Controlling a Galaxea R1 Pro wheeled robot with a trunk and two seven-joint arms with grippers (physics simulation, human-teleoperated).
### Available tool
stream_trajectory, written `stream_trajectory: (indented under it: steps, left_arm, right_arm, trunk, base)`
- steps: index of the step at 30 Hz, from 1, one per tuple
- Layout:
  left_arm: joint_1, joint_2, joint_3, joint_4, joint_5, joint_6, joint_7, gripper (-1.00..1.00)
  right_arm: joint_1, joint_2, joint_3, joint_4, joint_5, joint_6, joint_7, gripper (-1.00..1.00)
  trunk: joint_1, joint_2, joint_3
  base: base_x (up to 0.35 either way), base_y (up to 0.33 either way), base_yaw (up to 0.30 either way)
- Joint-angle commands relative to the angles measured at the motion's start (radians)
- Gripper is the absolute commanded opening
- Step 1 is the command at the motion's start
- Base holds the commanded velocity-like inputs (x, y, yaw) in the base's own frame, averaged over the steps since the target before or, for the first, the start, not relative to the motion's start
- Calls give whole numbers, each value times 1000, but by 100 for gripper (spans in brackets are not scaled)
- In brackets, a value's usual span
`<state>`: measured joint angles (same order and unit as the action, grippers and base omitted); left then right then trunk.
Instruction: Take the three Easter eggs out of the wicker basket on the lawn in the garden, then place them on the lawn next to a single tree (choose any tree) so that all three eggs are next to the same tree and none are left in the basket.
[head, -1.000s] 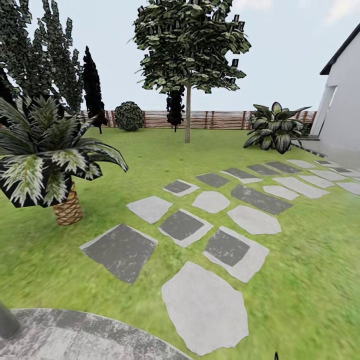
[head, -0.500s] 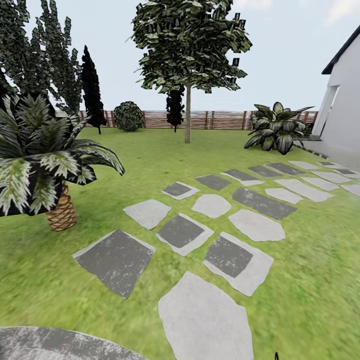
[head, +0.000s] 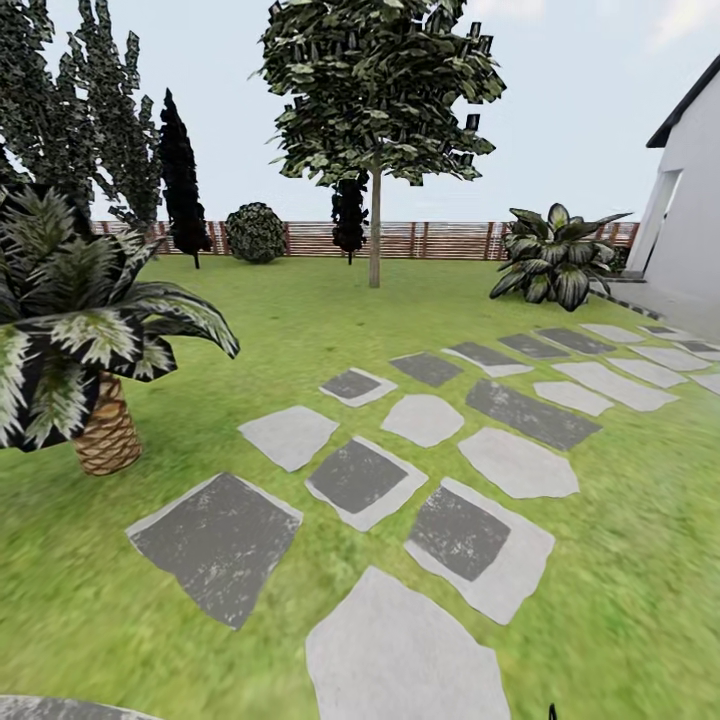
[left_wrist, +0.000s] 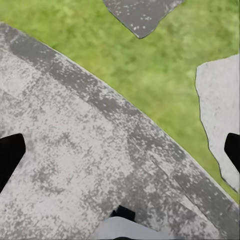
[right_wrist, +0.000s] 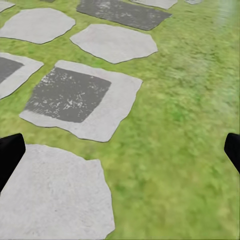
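Head view: lawn crossed by stepping stones running toward 2 o'clock.
Tree: at 12 o'clock, far across the grass, near the fence.
Palm: at 9 o'clock.
Left gripper: released, fingertips wide apart over the grey patio.
Right gripper: released, fingertips wide apart over grass and stones.

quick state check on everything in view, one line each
left pincer: open, empty, above the grey paving
right pincer: open, empty, above grass and stepping stones
tree: upright on the lawn before the fence
palm: upright beside the stones
stepping stones: flat in the grass
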<state>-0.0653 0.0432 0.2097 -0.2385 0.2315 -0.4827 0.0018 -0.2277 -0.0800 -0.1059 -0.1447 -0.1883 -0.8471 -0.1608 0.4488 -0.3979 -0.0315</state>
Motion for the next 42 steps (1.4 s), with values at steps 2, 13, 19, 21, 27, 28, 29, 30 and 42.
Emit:
stream_trajectory:
  steps: [2,13,19,21,27,28,29,30,42]
  left_arm:
    - [-1,3,13,1,8,-3,-2,100]
    - [-1,5,31,1,12,-4,-6,100]
    - [-1,4,31,1,11,-2,-6,100]
    - [-1,4,31,1,11,-2,-6,100]
    - [-1,4,31,1,11,-3,-7,100]
    - [-1,4,31,1,11,-3,-7,100]
    - [-2,4,31,1,11,-3,-7,100]
    - [-1,4,31,1,11,-3,-7,100]
    - [-1,4,29,1,9,-3,-8,100]
  right_arm:
    - [-1,0,-1,0,-1,-3,1,100]
    - [-1,-7,-3,1,-2,-3,1,100]
    - [-1,-7,-6,2,-6,1,0,100]
    - [-1,-7,-6,2,-6,2,0,100]
    - [-1,-6,-6,2,-9,0,0,100]
    - [-1,-6,-6,1,-9,0,0,100]
    - [-1,-6,-6,1,-9,-1,0,100]
    - [-1,-6,-6,1,-8,-1,0,100]
    - [-1,-7,-4,1,-6,-3,0,100]
  trunk:
    - [1,-2,-2]
    - [1,-2,-2]
    - [1,-2,-2]
    - [1,-2,-2]
    - [1,-2,-2]
    - [1,-2,-2]
    - [1,-2,-2]
    - [1,-2,-2]
    - [1,-2,-2]
  base:
    - [338,-86,0]
    - [333,-122,0]
    - [320,-51,0]
    - [321,-8,0]
    - [326,-2,0]
    - [328,0,0]
    - [328,0,0]
    - [328,0,0]
    - [329,0,0]
